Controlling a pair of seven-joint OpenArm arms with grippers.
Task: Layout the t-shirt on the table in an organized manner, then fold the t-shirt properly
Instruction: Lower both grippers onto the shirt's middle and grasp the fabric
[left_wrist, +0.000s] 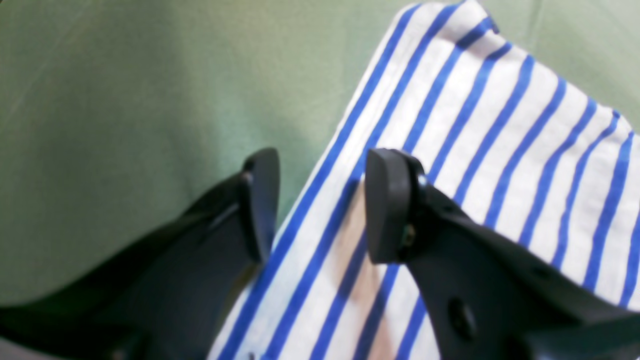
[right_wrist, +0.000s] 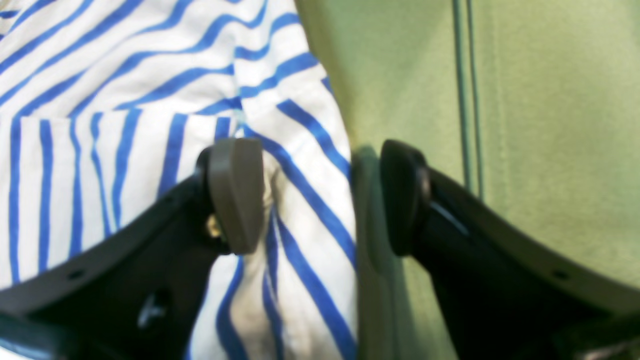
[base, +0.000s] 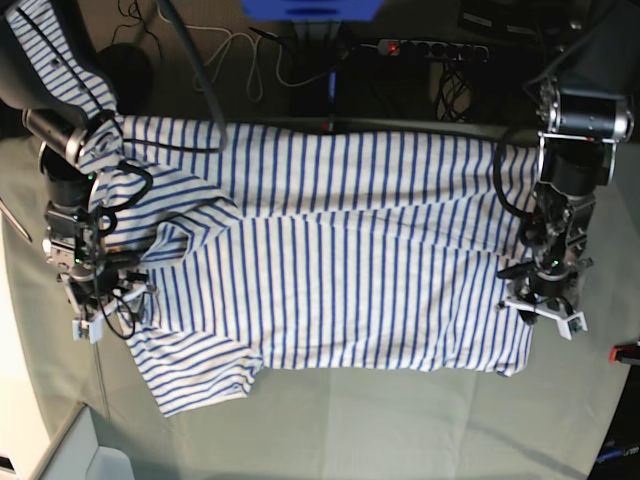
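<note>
- The t-shirt (base: 340, 270) lies spread on the table (base: 400, 430).
- The left gripper (left_wrist: 320, 205) straddles its edge, jaws parted.
- The right gripper (right_wrist: 320, 195) gapes wide over a sleeve edge.

T-shirt (base: 340, 270): soft white knit cloth with blue stripes, matt, lightly creased. Bench (base: 400, 430): covered in pale grey-green cloth, matt, faintly wrinkled. Left tool (left_wrist: 320, 200) and right tool (right_wrist: 320, 195): black moulded plastic, smooth, slight sheen on the pads.

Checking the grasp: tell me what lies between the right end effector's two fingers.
The right wrist view shows the t-shirt's edge between them, with a strip of bare table beside it.
</note>
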